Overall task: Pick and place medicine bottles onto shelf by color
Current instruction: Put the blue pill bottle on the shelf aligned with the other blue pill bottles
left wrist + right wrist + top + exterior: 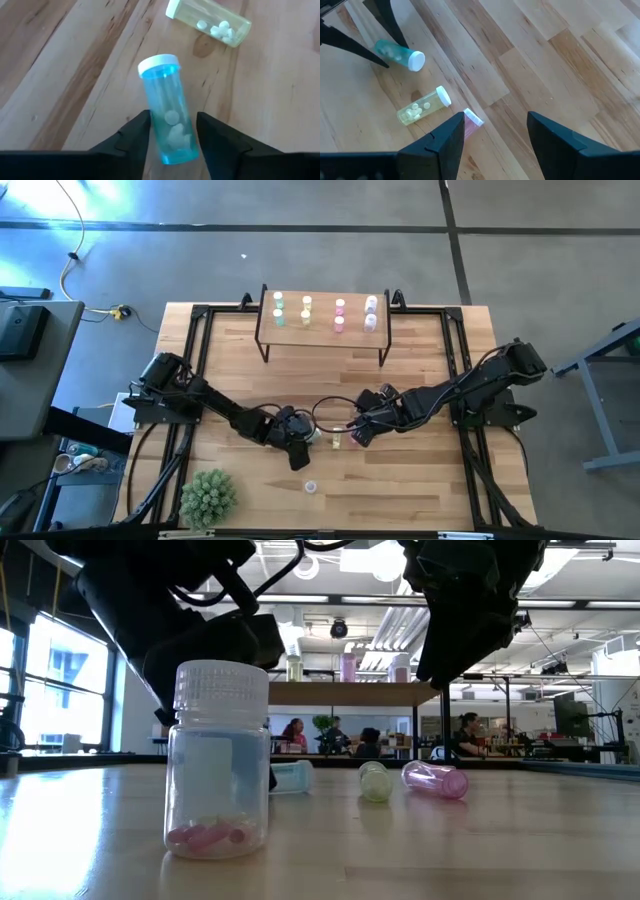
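My left pincer [172, 131] sits low over the counter [420, 480] with its fingers [131, 135] straddling the lying blue bottle [167, 122]; I cannot tell if they grip it. Just beside lies a yellow bottle [212, 21]. My right pincer [495, 132] hangs released near the pink bottle [471, 124]. 1 clear bottle [310, 486] stands nearer the front edge. On the shelf [322, 330] stand 8 bottles in 4 pairs.

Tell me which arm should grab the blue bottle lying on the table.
Left. The left gripper already straddles the blue bottle, fingers on either side. The right gripper hangs open over the pink bottle instead.
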`<state>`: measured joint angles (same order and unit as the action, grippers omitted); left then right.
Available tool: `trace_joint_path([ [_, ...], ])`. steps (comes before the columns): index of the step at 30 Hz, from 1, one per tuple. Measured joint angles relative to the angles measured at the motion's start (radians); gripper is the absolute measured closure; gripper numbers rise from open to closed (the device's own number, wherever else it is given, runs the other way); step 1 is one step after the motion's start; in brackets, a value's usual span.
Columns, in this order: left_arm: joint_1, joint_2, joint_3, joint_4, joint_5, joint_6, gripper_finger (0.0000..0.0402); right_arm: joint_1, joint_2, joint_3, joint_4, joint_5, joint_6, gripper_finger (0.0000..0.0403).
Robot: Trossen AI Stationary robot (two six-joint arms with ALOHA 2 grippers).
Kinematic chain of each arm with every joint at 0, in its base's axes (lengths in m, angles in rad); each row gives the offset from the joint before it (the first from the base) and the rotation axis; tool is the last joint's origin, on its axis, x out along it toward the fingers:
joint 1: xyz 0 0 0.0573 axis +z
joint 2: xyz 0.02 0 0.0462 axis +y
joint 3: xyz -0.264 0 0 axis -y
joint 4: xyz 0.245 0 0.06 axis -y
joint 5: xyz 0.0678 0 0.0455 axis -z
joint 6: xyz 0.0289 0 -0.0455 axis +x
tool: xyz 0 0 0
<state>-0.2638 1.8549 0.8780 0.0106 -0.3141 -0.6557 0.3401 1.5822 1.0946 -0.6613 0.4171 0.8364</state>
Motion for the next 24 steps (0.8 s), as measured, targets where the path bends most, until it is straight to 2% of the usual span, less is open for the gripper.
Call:
trace_joint_path([
  [8, 0.0, -0.003, -0.001, -0.001, 0.013, 0.027, 0.0307, 0.0, 0.0, 0.0, 0.0, 0.0, -0.008, 0.0197],
  [16, -0.001, -0.018, -0.003, 0.004, 0.042, 0.061, 0.0304, 0.0, 0.0, 0.077, -0.009, 0.002, -0.152, 0.0197],
  [24, 0.0, -0.124, -0.003, 0.008, 0.03, 0.16, 0.0306, 0.001, 0.0, 0.189, -0.081, 0.003, -0.324, 0.0197],
])
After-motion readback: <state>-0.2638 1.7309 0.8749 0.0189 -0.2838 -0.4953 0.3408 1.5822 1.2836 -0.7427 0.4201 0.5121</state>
